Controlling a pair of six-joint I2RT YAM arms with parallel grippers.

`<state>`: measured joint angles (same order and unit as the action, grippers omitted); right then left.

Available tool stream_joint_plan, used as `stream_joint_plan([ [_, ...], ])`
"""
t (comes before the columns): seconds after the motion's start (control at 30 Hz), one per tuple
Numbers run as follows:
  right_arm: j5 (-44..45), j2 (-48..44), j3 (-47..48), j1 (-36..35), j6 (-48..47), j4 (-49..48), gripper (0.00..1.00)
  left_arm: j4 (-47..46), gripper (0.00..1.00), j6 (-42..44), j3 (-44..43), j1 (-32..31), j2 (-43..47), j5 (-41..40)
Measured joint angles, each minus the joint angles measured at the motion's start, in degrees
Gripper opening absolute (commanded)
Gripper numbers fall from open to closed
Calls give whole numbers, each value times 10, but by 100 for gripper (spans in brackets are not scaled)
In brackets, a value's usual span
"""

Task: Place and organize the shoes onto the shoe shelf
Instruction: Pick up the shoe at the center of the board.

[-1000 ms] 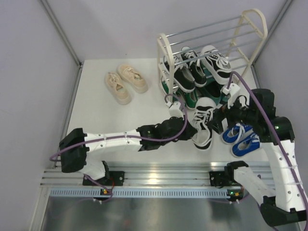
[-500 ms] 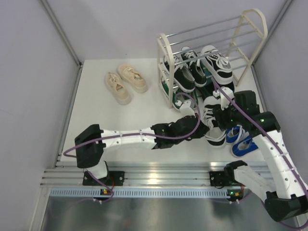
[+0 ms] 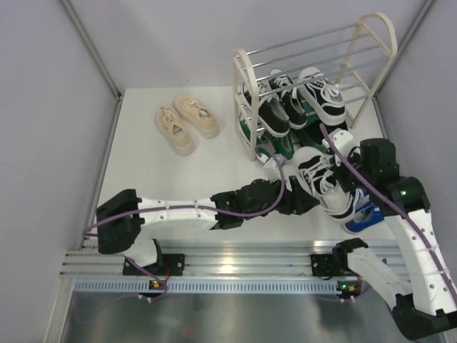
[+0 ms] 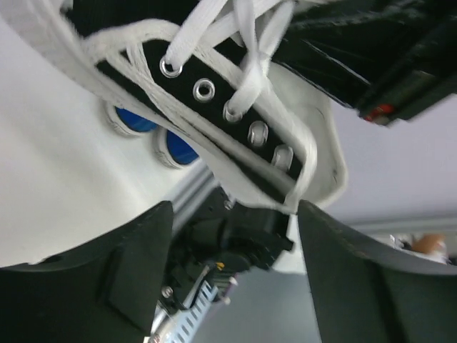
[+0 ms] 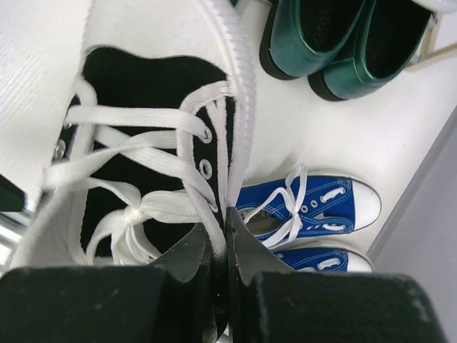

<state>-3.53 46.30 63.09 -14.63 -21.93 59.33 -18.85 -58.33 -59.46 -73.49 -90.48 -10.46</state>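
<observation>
A black canvas sneaker (image 3: 321,179) with white laces hangs over the table in front of the shoe shelf (image 3: 244,78). My right gripper (image 5: 227,229) is shut on the sneaker's side wall (image 5: 143,121), near the eyelets. My left gripper (image 4: 235,264) stands open just left of and below the same sneaker (image 4: 235,107), with nothing between its fingers. The blue sneakers (image 5: 314,207) lie on the table under the held shoe. Dark green loafers (image 5: 335,43) sit at the shelf's foot. Black-and-white striped sneakers (image 3: 321,89) rest on a shelf tier.
The cream sneakers (image 3: 186,121) lie on the table left of the shelf. A black sneaker (image 3: 275,111) and green sneakers (image 3: 278,146) fill the shelf's left half. The left arm (image 3: 193,209) stretches low across the table's front. Walls close in on both sides.
The left gripper carried the black sneaker rightward, then opened and let it go. The right gripper closed on the sneaker's side and now holds it.
</observation>
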Motion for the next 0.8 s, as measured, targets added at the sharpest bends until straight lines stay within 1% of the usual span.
stream_joint_plan([
  [0.1,-34,-19,8,7,-40,16,0,-33,83,21,49,-1,59,39],
  [0.13,-50,-22,8,8,-55,23,0,-45,87,31,65,-1,81,52],
  [0.23,-99,-24,8,9,-90,46,0,-67,90,62,118,-1,161,71],
  [0.37,-168,-16,7,9,-134,65,0,-90,91,102,195,-1,258,78],
  [0.47,-218,-3,7,9,-161,68,0,-79,91,127,241,-1,305,73],
  [0.7,-306,31,8,9,-214,73,0,-19,92,154,287,-1,380,41],
  [0.8,-348,41,8,9,-234,80,0,-7,92,161,292,-1,406,29],
])
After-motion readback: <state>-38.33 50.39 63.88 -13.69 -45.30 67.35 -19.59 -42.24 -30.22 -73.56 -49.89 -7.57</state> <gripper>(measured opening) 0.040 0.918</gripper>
